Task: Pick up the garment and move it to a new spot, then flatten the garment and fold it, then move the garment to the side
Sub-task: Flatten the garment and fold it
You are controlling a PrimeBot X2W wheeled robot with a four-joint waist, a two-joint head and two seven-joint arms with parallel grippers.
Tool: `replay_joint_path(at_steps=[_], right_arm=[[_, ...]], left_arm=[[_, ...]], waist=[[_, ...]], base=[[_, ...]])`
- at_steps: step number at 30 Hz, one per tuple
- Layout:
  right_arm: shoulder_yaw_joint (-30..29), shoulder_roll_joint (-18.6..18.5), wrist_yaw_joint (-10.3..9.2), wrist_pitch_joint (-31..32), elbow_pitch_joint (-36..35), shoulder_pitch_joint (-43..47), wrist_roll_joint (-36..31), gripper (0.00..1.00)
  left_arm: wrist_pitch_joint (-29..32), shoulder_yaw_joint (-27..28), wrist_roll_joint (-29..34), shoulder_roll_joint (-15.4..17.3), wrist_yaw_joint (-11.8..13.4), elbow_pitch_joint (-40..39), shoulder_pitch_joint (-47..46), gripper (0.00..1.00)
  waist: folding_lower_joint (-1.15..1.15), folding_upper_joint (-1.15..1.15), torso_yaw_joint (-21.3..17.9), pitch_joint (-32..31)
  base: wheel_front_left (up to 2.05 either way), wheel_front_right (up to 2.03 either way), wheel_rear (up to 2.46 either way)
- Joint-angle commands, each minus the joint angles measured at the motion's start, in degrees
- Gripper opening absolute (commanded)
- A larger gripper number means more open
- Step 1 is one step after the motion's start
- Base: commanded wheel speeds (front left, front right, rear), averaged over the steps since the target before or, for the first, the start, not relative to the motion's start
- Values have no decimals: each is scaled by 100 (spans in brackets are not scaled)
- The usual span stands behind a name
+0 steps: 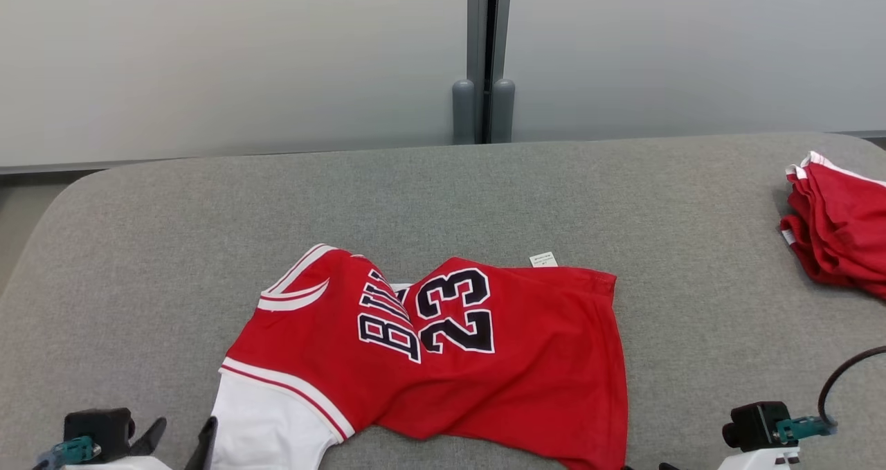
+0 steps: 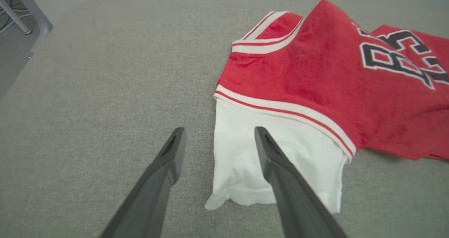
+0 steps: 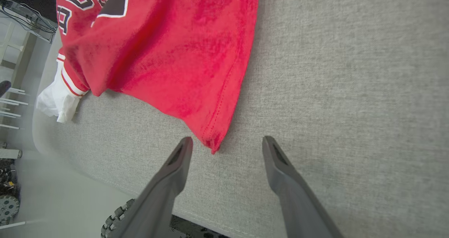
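— So, desk (image 1: 443,193) status?
— One grey fabric-topped desk with rounded corners. One garment (image 1: 512,359), a red jersey marked "23", lies on the near half, centre-left. Nothing is lifted. The body is twisted and humped, so I judge flattening is not done.
— Anything else on it?
— One red pile (image 1: 841,228) at the far right edge, well apart from the garment. It looks like the set-aside spot. Piece count inside: can't tell.
— Smaller parts?
— One white sleeve (image 2: 235,161) at the garment's near-left end, one hem corner (image 3: 212,145) at its near-right end.
— Claws?
— Two. The left claw (image 2: 219,136) is spread wide across the sleeve's outer edge, one finger over white cloth and the other over bare desk. The right claw (image 3: 227,142) is also wide, with the hem corner between its fingers. Neither holds anything. Contact with cloth: can't tell.
— Why there?
— They sit at opposite ends. My read is they're placed to pinch both and pull the garment taut.
— Smallest item?
— One white label (image 1: 543,259), touching the far hem.
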Motion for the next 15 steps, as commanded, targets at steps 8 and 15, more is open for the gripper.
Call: replay_joint_path(at_steps=[8,15], right_arm=[[131,371,3,192,182,-101,-135,100],[367,497,3,66,483,-294,-74,100]], left_arm=[[665,-190,-358,105,-252,136,-121,100],[830,-215,-555,138,-409,630,-267,100]], waist=[[0,0,64,270],[0,0,41,359]], base=[[0,0,0],[0,0,0]])
